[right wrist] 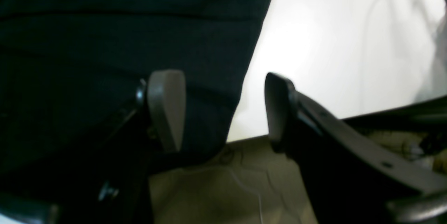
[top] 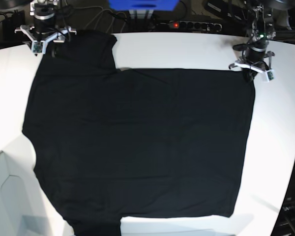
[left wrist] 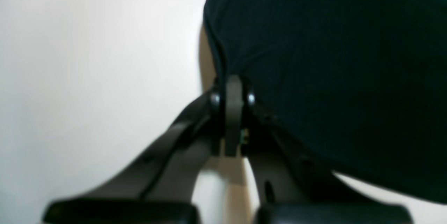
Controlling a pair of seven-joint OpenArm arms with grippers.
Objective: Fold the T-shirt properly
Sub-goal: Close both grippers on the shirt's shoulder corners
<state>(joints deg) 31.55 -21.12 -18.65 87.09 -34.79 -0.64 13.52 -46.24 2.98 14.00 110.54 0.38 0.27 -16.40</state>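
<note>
The left hand (left wrist: pixel 232 112) is pinching its fingers tightly together on the edge of the black T-shirt (top: pixel 137 142), gripping the cloth at the far corner on the base view's right. The right hand (right wrist: pixel 223 112) is holding its fingers wide apart, grasping nothing; one fingertip (right wrist: pixel 167 109) is lying over the dark cloth and the other is hanging beyond the cloth's edge. The T-shirt is lying spread flat, plain side up, covering most of the white tabletop (top: pixel 187 49), with one sleeve reaching toward the right hand at the far corner.
</note>
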